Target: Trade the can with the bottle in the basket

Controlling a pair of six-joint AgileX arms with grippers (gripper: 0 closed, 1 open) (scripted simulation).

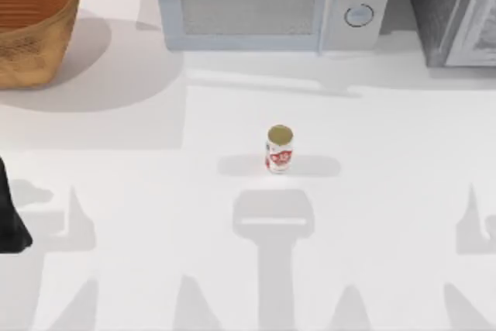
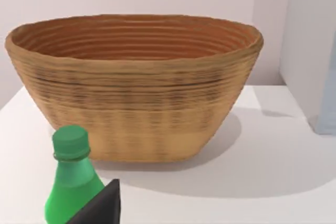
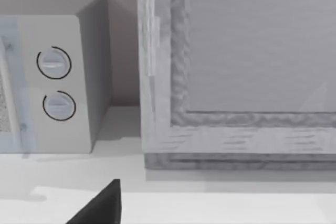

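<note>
Ribbed woven wicker basket (image 2: 136, 82), green screw-capped bottle (image 2: 71, 184) beside it, tool grip unclear

The basket (image 1: 31, 25) is a wide, round wicker bowl, orange-brown with ribbed walls, sitting upright on the bench at its far left corner, ahead of the left gripper. The bottle (image 2: 72, 182) is a green container with a screw cap and a narrowed neck, standing upright just in front of the basket and right beside the left gripper; its lower half is hidden. The can (image 1: 279, 149), small and white with red print and a round gold top, stands upright mid-bench, well apart from both.
</note>
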